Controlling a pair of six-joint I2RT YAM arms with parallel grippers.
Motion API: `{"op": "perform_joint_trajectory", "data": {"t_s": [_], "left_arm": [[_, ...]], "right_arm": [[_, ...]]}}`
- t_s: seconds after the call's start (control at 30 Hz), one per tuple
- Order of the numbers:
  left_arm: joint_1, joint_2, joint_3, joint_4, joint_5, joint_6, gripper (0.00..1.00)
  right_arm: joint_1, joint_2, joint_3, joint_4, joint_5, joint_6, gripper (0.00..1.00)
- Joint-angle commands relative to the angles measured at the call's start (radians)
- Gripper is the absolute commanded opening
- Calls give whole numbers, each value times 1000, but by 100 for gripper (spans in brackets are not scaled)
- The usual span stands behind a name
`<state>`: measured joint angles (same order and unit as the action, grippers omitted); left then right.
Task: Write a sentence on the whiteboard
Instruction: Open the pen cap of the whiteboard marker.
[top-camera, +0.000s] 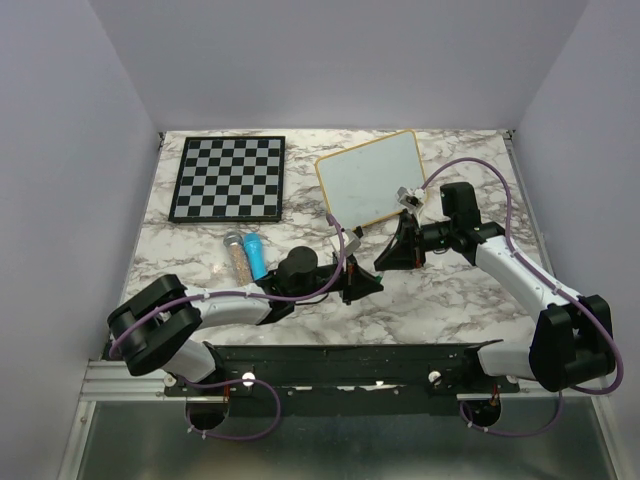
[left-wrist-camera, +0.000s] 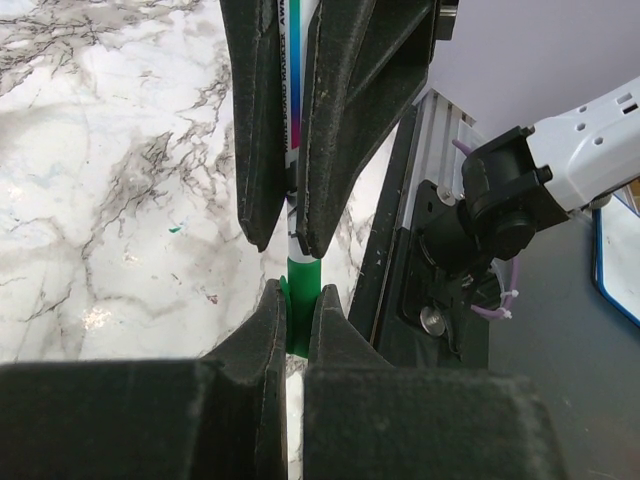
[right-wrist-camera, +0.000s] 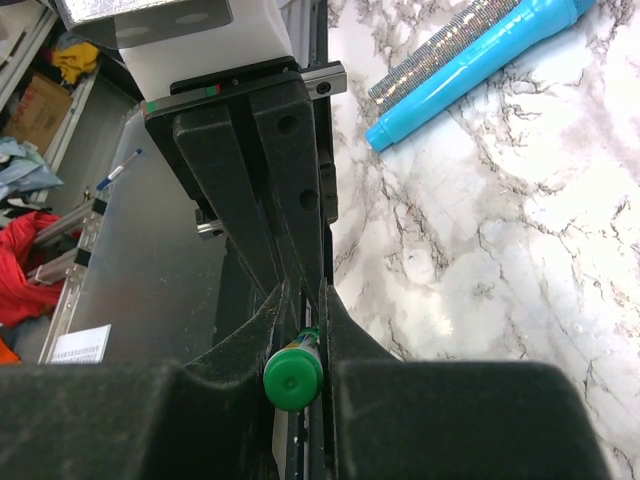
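The whiteboard (top-camera: 370, 178), wood-framed, lies tilted at the back of the marble table. Its face looks blank and no sentence shows on it. A marker hangs between my two grippers just in front of the board. My left gripper (top-camera: 372, 283) (left-wrist-camera: 298, 295) is shut on the marker's green cap (left-wrist-camera: 302, 305). The white printed barrel (left-wrist-camera: 291, 110) runs up between the right gripper's fingers (left-wrist-camera: 340, 120). My right gripper (top-camera: 386, 262) (right-wrist-camera: 300, 295) is shut on that barrel, and the marker's round green tail end (right-wrist-camera: 293, 377) sits between its fingers near the camera.
A black-and-white chessboard (top-camera: 228, 178) lies at the back left. A blue toy microphone (top-camera: 255, 257) (right-wrist-camera: 480, 60) and a glittery one (top-camera: 237, 257) lie side by side left of the grippers. A black rail (top-camera: 340, 360) runs along the table's near edge.
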<state>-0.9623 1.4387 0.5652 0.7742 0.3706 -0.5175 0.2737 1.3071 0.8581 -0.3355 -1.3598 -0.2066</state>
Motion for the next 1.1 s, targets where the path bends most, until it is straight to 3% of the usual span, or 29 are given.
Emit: {"op": "perform_joint_trajectory", "data": {"t_s": [0.0,0.13,0.23,0.27,0.37,0.63,1.07], "left_arm": [[2,37,-28,11,-4,25,0],[2,51,-39,23,1,24,0],[2,60,-44,39,4,20,0],[2,63,-42,42,4,19,0],[2,71,-42,45,10,19,0],[2,88,-51,69,14,8,0],[4,78,-71,109,10,-10,0]], "right_arm": [[10,-9,27,-4,-85,50,1],[10,-2,28,-5,-90,55,1],[10,-2,30,-5,-94,56,21],[10,-2,32,-5,-90,59,37],[2,3,41,-5,-82,65,44],[-18,3,38,-2,-79,72,44],[-18,11,38,-2,-75,75,34]]}}
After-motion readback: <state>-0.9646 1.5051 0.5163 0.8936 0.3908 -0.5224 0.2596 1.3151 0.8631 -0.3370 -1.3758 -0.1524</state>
